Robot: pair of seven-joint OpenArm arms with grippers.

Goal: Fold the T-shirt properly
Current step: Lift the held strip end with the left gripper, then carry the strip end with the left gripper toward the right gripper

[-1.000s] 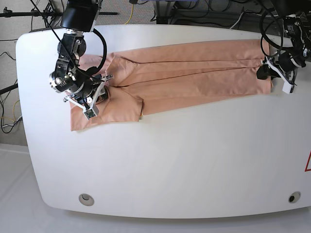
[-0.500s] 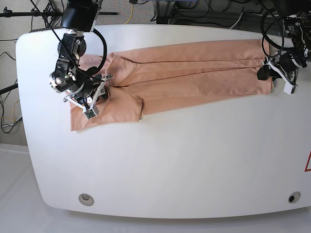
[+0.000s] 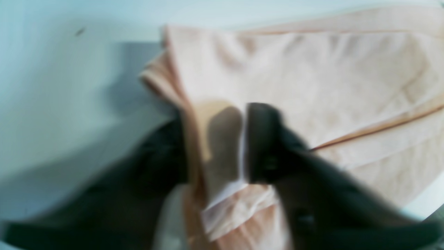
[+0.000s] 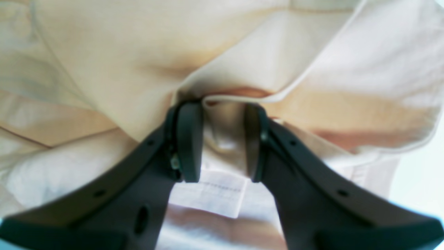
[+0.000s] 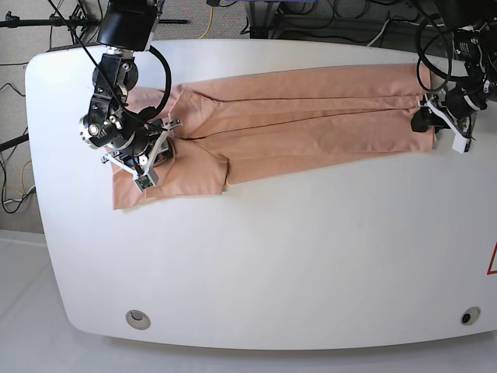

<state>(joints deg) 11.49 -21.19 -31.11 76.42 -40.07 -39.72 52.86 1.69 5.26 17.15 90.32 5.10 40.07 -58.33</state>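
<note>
The salmon-pink T-shirt (image 5: pixel 311 116) lies folded into a long strip across the far half of the white table (image 5: pixel 272 256). Its collar and sleeves are at the left and its hem at the right. My right gripper (image 5: pixel 151 151) sits on the collar end. In the right wrist view, my right gripper (image 4: pixel 222 139) has a ridge of cloth (image 4: pixel 104 69) at the collar edge between its fingers, with a white label (image 4: pixel 208 198) below. My left gripper (image 5: pixel 435 118) is at the hem end. In the blurred left wrist view, my left gripper (image 3: pixel 216 146) is closing on a fold of the hem (image 3: pixel 312 76).
Two round fittings (image 5: pixel 138 318) (image 5: pixel 470 315) sit near the table's front edge. A red marking (image 5: pixel 491 260) shows at the right edge. Cables and stands (image 5: pixel 326 19) crowd the space behind the table. The hem lies close to the table's right edge.
My left gripper widened and is now closing again on the hem, shifting slightly. The right arm and the shirt's lay look the same.
</note>
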